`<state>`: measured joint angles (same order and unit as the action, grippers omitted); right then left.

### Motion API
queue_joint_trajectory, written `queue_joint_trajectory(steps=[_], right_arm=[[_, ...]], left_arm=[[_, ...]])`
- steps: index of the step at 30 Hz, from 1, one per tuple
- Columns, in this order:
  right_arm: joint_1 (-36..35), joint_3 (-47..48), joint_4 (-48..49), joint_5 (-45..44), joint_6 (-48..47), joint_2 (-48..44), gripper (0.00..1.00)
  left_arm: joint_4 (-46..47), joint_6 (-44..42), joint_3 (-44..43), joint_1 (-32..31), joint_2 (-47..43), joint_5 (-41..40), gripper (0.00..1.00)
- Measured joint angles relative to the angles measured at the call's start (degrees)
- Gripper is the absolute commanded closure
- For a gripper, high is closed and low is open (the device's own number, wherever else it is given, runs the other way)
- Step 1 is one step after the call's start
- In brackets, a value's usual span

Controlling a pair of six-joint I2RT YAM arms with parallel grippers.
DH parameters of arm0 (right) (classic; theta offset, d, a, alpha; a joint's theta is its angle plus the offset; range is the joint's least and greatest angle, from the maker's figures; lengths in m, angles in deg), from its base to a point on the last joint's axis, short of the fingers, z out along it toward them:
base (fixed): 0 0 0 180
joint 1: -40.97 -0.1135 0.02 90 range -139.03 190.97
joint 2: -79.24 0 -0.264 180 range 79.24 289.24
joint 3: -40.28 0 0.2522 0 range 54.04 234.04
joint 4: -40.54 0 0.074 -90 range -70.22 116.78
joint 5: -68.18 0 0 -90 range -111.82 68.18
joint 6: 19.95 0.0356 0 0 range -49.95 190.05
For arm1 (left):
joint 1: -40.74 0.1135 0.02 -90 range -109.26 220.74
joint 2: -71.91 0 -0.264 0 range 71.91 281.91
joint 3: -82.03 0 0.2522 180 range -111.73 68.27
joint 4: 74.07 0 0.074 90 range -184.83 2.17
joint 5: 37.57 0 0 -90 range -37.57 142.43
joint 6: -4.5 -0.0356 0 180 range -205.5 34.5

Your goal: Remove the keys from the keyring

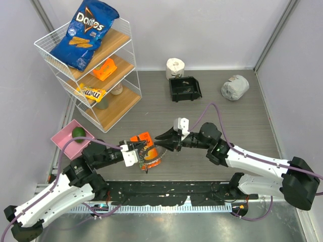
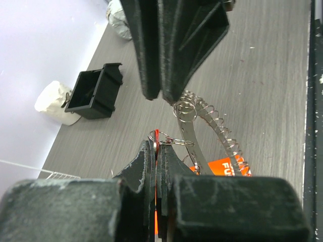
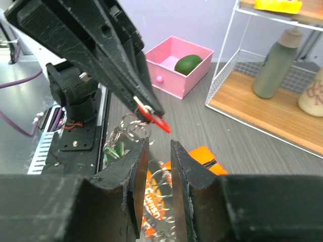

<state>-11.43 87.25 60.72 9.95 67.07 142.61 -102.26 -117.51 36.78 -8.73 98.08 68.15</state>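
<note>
Silvery keyring (image 2: 192,137), flat band edged with coiled wire, hanging tilted, small split rings at its upper end, red-headed key (image 3: 160,123) pinched at the tips of the left gripper (image 3: 147,108), green-headed key (image 3: 114,150) dangling lower down

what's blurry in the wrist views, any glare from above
Left wrist view: the black left tool looks soft up close, the silvery metal keyring is sharp. Right wrist view: the small red-headed key is crisp, the black right tool below it blurred. Top external view: even light, faint shadows, no strong glare on the grey table.
</note>
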Motion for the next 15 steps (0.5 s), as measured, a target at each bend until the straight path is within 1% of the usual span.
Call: queue_joint_trajectory(steps=[4,7,11,15], right_arm=[[0.02,-0.59,1.07,-1.95,-0.20,-1.27,0.64],[0.02,-0.57,0.87,-1.51,-0.44,-0.94,0.63],[0.02,2.29,-2.62,1.38,-1.29,2.78,0.63],[0.02,6.19,-6.47,5.11,-1.49,7.04,0.64]], left_arm=[[-0.02,-0.09,0.00,0.00,0.35,3.02,1.00],[-0.04,-0.24,0.00,0.00,0.33,4.92,1.00],[-0.11,-0.42,0.00,0.00,0.20,5.84,1.00],[-0.15,-0.61,0.00,0.00,-0.66,4.90,1.00]])
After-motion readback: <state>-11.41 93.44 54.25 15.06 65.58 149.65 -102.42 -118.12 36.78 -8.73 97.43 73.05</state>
